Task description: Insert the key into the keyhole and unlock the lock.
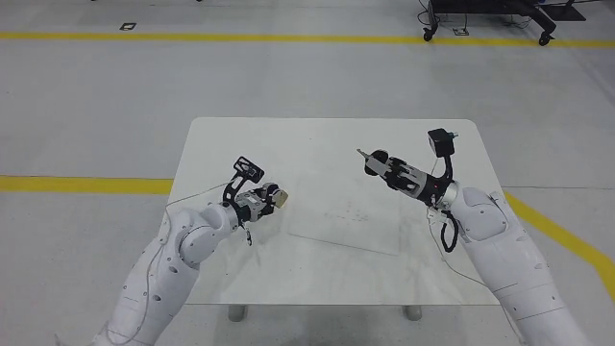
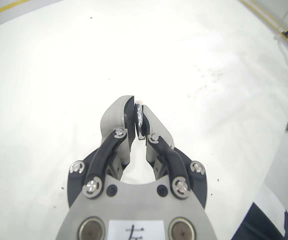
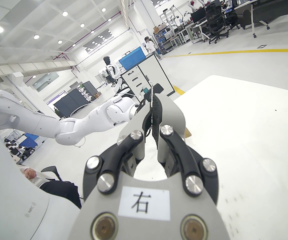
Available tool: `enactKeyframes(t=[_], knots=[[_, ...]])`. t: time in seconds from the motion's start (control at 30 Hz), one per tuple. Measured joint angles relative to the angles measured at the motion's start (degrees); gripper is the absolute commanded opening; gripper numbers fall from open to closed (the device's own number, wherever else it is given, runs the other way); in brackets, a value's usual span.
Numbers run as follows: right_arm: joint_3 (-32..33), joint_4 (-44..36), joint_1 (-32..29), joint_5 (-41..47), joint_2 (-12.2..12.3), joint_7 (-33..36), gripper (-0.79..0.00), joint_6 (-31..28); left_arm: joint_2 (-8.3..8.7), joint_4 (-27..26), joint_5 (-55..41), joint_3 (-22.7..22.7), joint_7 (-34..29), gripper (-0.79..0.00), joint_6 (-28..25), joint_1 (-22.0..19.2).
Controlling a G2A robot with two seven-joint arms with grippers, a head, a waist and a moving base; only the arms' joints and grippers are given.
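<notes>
Left tool [image 2: 137, 104]: jaws drawn narrow, ribbed pads [image 2: 130, 114] clamped on the lock [image 2: 139, 121]. A chromed curve and a sliver of brass show between them; cannot tell which part of the lock is gripped, nor which way the keyhole faces. Top view places it over the left part of the tabletop [image 1: 327, 250].

Right tool [image 3: 155, 102]: jaws nearly together, pinching the key [image 3: 153, 89] flat between the pads. In the top view its tip [image 1: 362, 153] juts out past the fingers. Key and lock are well apart.

Handling, judged:
- Lock: small, solid metal, rigid, dense for its size. Chrome is slick, so it may twist in the pads under a push from the key. A hold across the flat brass body would serve better than one on the rounded part.
- Key: thin, stiff, light. Best held by the broad head with the whole blade free, as it seems to be. A flat pinch resists turning torque, but an off-axis push could pivot it.
- Neither is fragile. The risk is slip and misalignment, not breakage.
</notes>
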Motion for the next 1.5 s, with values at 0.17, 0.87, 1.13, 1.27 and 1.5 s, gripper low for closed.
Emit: enactKeyframes(t=[0.17, 0.87, 1.13, 1.27, 1.5], knots=[[0.0, 0.0, 0.0, 0.0, 0.0, 0.0, -0.785, 0.0, 0.13, 4.48, -7.35, -1.57, 5.01, -0.785, -9.81, -1.4], [-2.44, -2.57, 0.52, -5.39, -0.68, -2.87, -0.785, 5.46, -0.97, 18.66, -50.03, 1.8, -3.74, -0.785, -21.95, -6.21], [-6.7, -2.93, 1.9, -9.14, -1.54, -3.96, -0.785, 5.81, -1.91, 27.57, -89.37, 4.51, -28.52, -0.785, -16.92, -12.56], [-6.66, -2.94, 1.88, -9.1, -1.53, -3.95, -0.785, 5.83, -1.9, 27.4, -87.83, 4.49, -26.59, -0.785, -17.01, -12.46], [-7.09, -3.43, 1.7, -9.71, -1.58, -3.79, -0.785, 6.46, -2.71, 22.34, -97.76, 5.75, -31.44, -0.785, -7.85, -10.07]])
